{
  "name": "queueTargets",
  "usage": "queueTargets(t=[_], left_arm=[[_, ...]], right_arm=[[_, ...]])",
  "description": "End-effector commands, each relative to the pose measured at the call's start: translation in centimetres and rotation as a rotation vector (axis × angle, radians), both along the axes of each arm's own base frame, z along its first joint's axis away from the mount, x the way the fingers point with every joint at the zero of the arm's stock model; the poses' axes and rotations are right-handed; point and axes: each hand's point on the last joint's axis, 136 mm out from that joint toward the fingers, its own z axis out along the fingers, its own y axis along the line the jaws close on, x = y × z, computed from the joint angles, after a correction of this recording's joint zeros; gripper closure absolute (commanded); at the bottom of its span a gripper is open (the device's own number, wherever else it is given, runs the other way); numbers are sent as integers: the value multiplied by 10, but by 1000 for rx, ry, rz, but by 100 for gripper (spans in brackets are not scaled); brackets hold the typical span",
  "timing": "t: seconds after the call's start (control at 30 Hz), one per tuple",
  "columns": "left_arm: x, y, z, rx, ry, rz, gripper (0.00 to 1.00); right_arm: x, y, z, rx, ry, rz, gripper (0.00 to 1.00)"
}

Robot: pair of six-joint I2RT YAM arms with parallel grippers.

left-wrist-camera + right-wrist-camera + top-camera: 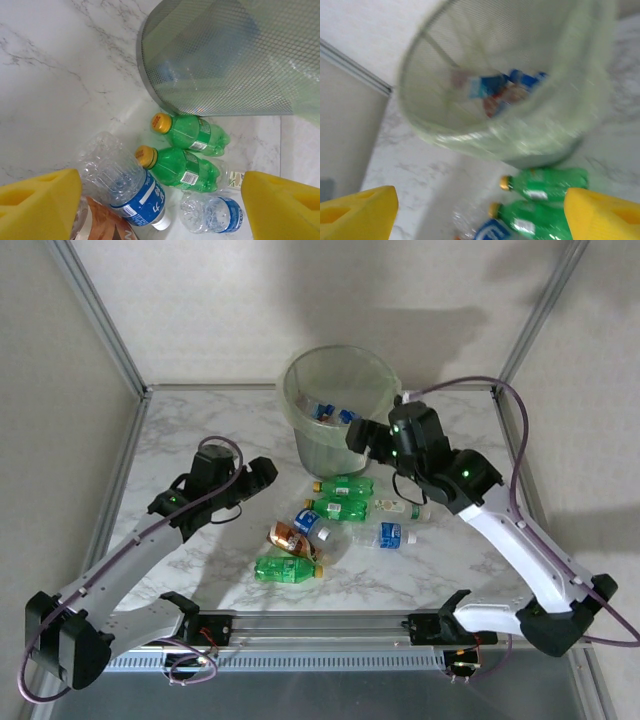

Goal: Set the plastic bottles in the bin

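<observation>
The bin [318,447] stands at the back of the table, with blue-labelled bottles [333,413] lying inside it. In front of it lie several plastic bottles: two green ones [342,485] [338,508], a clear one with a blue label [311,521], another clear one [389,535], a brown-labelled one [291,538] and a third green one [288,568]. My left gripper [267,473] hangs open left of the pile, its yellow fingers [37,205] wide apart over the clear blue-labelled bottle [127,182]. Beside the bin's right rim my right gripper [358,436] is open, with nothing between its fingers [602,215].
A small clear bottle with a pale label [402,507] lies right of the green pair. The mesh bin wall [225,60] rises just beyond the green bottles [192,132]. Metal frame posts stand at the table's back corners. Bare marble lies left of the pile.
</observation>
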Motion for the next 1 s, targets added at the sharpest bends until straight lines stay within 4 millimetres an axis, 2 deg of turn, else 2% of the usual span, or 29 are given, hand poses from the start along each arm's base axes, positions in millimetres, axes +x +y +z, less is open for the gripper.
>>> queueTargets(t=[0.0,0.23,0.33,0.47,0.57,0.7,0.8,0.9,0.97], left_arm=[[6,-1,8,-51,-22,34,18],[13,-10,10,-65,24,117,21],[8,-6,9,-47,47,180,22],[-1,-3,13,-77,43,256,23],[-8,-1,13,-71,35,275,24],[-11,-27,22,-96,-15,126,25],[-17,-42,27,7,-57,-13,26],[-38,-60,17,110,-31,-184,28],[-60,-72,5,189,-20,-317,27]], right_arm=[[-16,-28,-31,-64,87,-91,13],[-29,-42,-70,-160,147,-66,12],[-36,-42,-82,-148,148,-12,10],[-44,-52,-110,-109,196,17,9],[-51,-51,-128,-93,217,46,9],[-53,-53,-126,-98,227,41,10],[-46,-62,-121,-106,199,-8,7],[-37,-65,-122,-77,236,-61,8],[-31,-62,-122,-52,251,-87,9]])
